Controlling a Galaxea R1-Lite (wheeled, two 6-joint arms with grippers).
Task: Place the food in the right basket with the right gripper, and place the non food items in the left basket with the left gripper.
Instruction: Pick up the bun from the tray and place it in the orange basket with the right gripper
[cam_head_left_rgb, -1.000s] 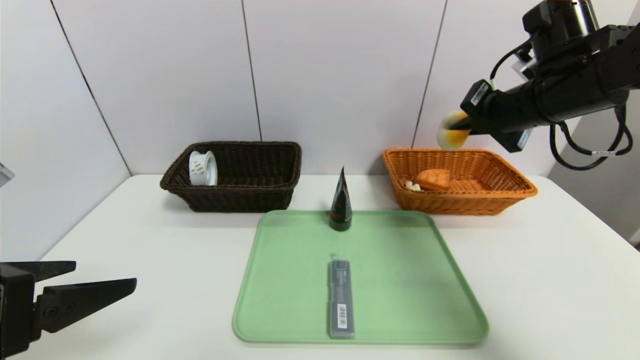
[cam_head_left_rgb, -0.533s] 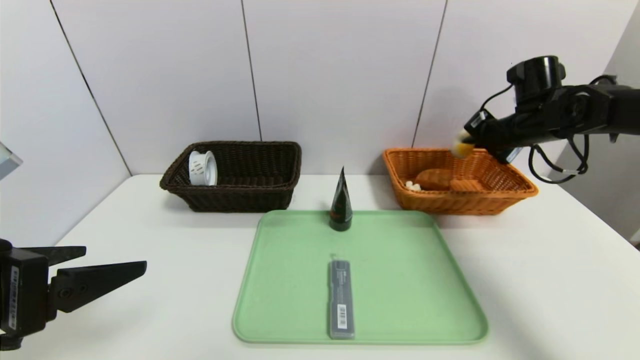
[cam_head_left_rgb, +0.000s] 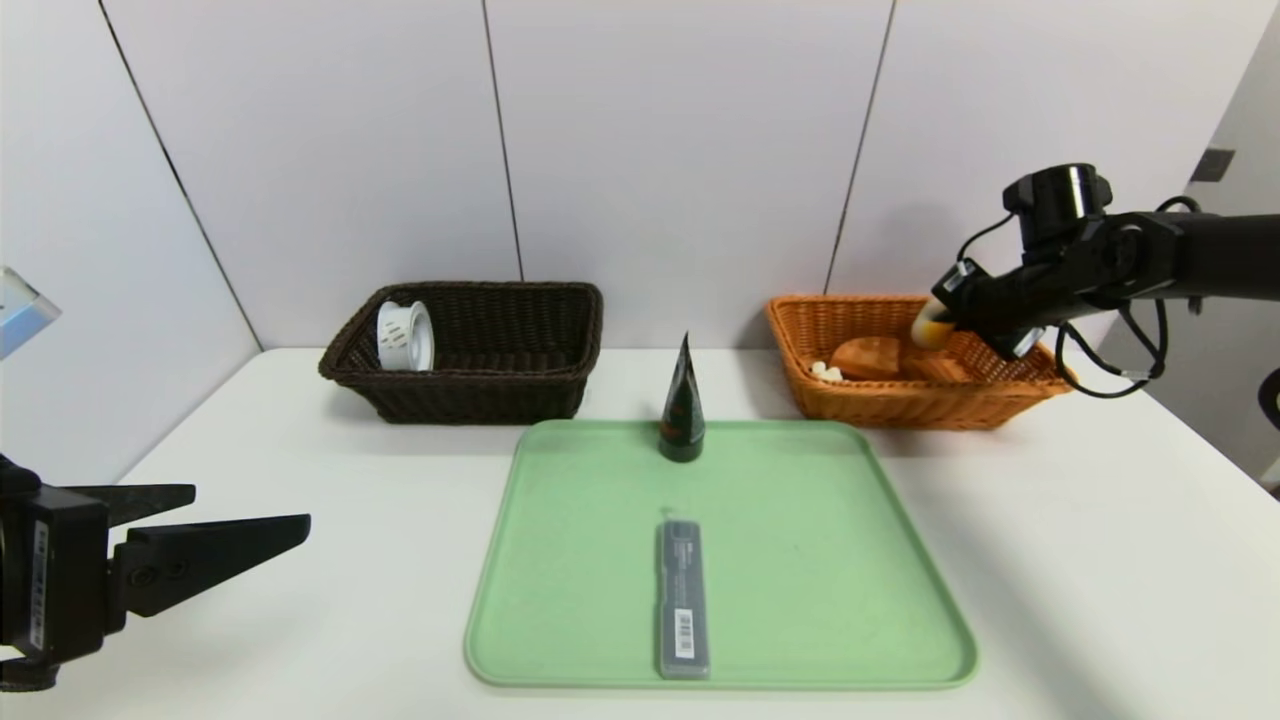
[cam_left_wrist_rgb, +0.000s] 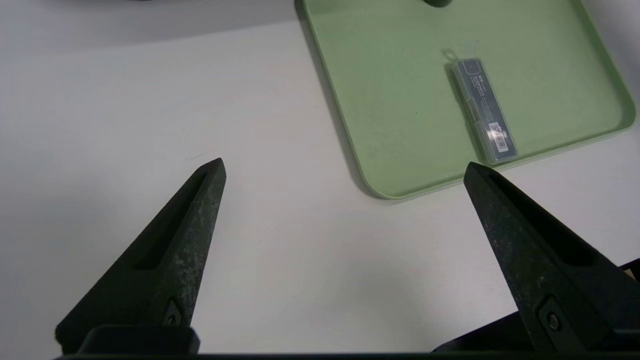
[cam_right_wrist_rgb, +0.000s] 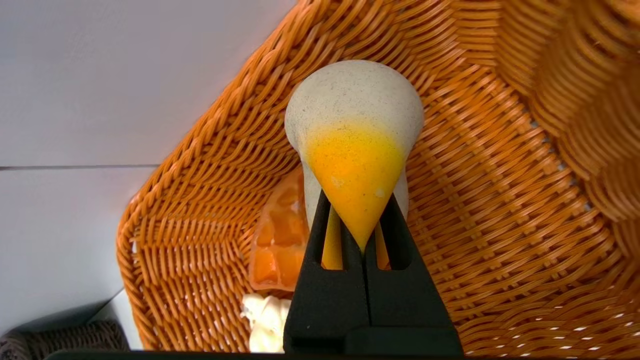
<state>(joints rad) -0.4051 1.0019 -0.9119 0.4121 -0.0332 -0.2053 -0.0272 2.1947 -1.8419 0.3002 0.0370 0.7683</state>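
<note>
Two baskets, one tray; right jaws clamped on one egg, left jaws wide apart, empty.

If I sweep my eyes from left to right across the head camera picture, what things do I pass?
Left gripper, open → brown basket with a white roll inside → dark cone-shaped tube → orange basket → yellow-and-white food piece held by the right gripper.

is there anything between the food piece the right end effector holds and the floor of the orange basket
Nothing visible blocks it. The right end effector is shut on the white-and-yellow food piece inside the orange basket, over bare wicker. The orange food and white bits lie off to one side.
</note>
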